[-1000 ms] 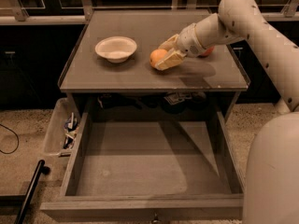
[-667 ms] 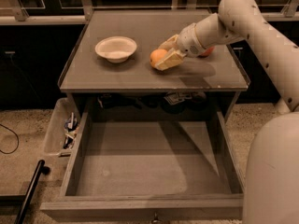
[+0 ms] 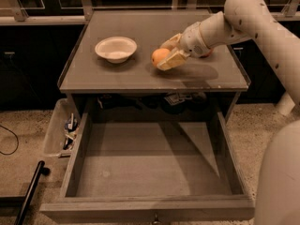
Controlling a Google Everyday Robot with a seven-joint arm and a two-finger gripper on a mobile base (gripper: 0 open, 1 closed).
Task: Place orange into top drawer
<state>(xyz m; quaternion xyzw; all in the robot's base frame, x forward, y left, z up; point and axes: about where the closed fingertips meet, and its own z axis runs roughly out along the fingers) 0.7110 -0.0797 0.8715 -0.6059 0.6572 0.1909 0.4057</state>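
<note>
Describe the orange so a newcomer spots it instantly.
Look at the grey tabletop above the open top drawer. Right of the white bowl, near the middle, is the orange, with the robot's tool holding it from the right. It is the only small, round, orange-coloured thing there; the bowl is white and hollow.

Orange held just off the counter, centre-right, w/ the bowl resting to its left, apart from it. Claw closed on the orange, w/ the arm coming in from the right side. Top drawer standing pulled out below & in front of the counter. Bin sitting low on the left, just beside the drawer's left wall, w/ small bits lying in it.
</note>
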